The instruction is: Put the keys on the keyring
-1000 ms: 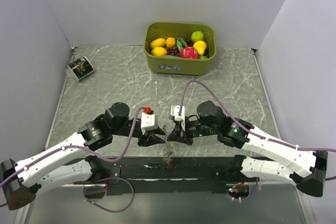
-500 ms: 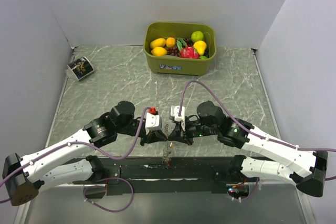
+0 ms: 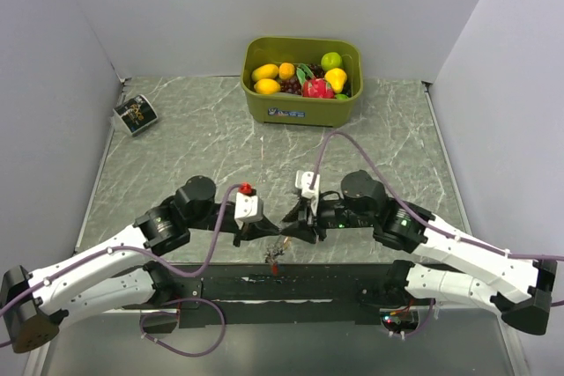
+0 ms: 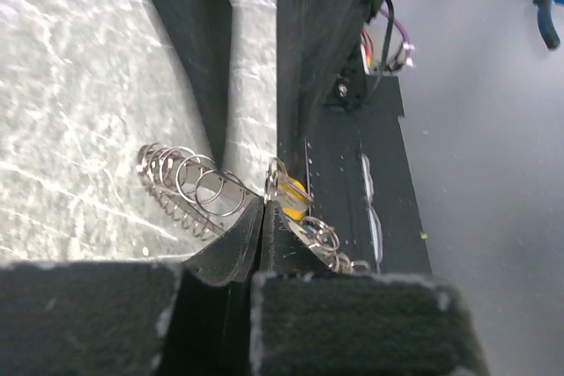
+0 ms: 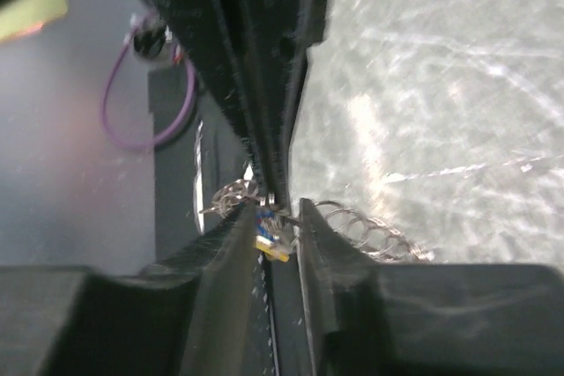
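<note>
Steel, springy, slippery: the keyring [image 4: 189, 187] is best held partway along its coil, where the left hand [image 4: 263, 226] pinches it over the near edge of the worktop [image 3: 176, 129]. The keys [image 4: 291, 200] hang from the keyring, the right hand [image 5: 271, 228] opening and empty.

The left arm [image 3: 88, 263] and right arm [image 3: 467, 251] share one build: long white shells between rounded black joint housings. A thin purple left cable [image 3: 218, 226] runs along one, and a matching right cable [image 3: 332, 135] arches over the other. Each wrist carries a white camera block [image 3: 248, 210]; the left one has a red cap [image 3: 248, 188]. The left hand [image 4: 263, 207] and right hand [image 5: 278, 214] have flat, matte black fingers [image 4: 220, 257], fuzzy-textured near the lens.
</note>
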{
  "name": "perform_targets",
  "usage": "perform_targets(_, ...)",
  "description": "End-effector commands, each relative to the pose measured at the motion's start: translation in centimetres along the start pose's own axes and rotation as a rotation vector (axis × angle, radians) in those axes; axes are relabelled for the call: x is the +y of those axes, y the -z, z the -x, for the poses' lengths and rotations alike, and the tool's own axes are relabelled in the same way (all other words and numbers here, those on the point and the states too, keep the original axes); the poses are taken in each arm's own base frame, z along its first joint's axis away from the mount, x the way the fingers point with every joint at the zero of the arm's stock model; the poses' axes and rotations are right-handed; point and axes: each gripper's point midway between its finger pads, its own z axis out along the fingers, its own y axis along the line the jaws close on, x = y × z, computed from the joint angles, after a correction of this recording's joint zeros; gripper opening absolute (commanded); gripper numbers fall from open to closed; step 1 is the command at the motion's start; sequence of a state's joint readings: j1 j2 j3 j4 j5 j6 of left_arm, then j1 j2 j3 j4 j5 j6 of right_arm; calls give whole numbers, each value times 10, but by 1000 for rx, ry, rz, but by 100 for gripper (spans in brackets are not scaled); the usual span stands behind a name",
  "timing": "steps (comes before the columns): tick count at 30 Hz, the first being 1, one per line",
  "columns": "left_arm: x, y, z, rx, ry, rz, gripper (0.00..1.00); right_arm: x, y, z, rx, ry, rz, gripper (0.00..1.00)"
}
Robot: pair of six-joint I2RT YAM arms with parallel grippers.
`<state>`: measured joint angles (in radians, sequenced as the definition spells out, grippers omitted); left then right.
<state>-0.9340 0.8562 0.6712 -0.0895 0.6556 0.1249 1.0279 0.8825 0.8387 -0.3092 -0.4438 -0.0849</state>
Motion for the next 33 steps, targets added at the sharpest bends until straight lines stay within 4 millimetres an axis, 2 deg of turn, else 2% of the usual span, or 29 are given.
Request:
perform_targets(1, 1, 7, 36, -175, -98, 42, 1, -4, 14, 42, -184, -8, -71, 50)
perform_targets(3, 1, 13, 47, -230, -130, 66, 1, -4, 21, 49, -226, -24, -84, 57)
perform_targets(4, 1, 13, 42, -234, -128, 72, 1, -4, 23, 50, -237, -37, -90, 59)
perform_targets(6, 1, 20, 54, -300, -153, 102, 1, -4, 26, 48, -245, -45, -102, 60)
perform_targets(7, 0, 21, 49, -309, -150, 104, 1, -4, 27, 47, -245, -51, -102, 60)
perform_targets(9, -3, 28, 62, -385, -183, 116, 1, -1, 26, 40, -227, -59, -87, 59)
perform_targets(10, -3, 28, 57, -397, -180, 124, 1, 0, 25, 37, -222, -62, -82, 59)
perform_targets(15, -11, 39, 64, -497, -239, 125, 1, 5, 25, 29, -227, -68, -56, 58)
perform_targets(23, -30, 43, 68, -601, -259, 45, 1, 20, 24, 35, -271, -25, 35, 51)
perform_targets(33, -29, 41, 67, -590, -263, 38, 1, 31, 22, 44, -299, -12, 108, 51)
